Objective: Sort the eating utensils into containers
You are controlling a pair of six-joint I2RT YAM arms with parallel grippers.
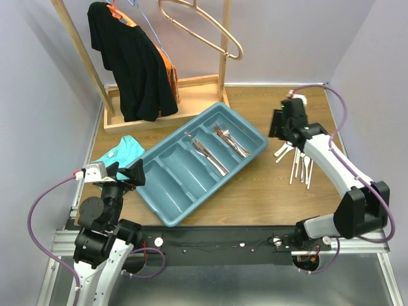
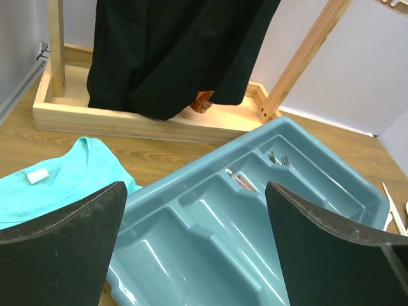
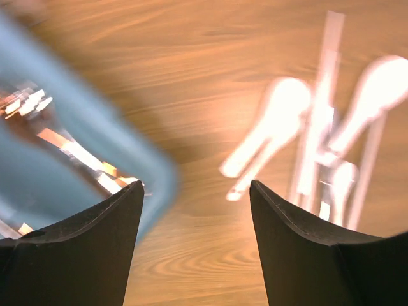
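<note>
Left gripper point(image 1: 125, 172): nearest the arm bases, at the left end of the cutlery tray point(image 1: 167, 220), fingers spread wide with nothing between them; its wrist view looks along the tray. Teal folded cloth point(image 1: 119, 152): flat on the wooden table point(image 1: 255, 197), just beside the left gripper and by the tray's left end. Cutlery tray: teal-blue plastic with a rounded rim, set diagonally across the middle of the table, four long parallel compartments side by side. The two compartments nearer the left arm show bare plastic only. Third compartment: silver knives point(image 1: 207, 154), lying lengthwise. Fourth compartment, at the tray's right end: coppery forks point(image 1: 233, 141), bunched together and lying lengthwise. Right gripper point(image 3: 194, 191): fingers parted and holding nothing, above the table between the tray's right end and the loose cutlery; its wrist view is blurred. White plastic spoons point(image 1: 295, 167): loose on the table right of the tray, apart from it, handles fanned out. Among them are pale straight pieces that may be chopsticks, too blurred or small to tell. Wooden rack point(image 1: 191, 83): at the far edge of the table, behind the tray. Black garment point(image 1: 131, 64): hanging on the rack at far left. Large metal hanger point(image 1: 204, 32): hanging at the top of the rack, farthest back.
</note>
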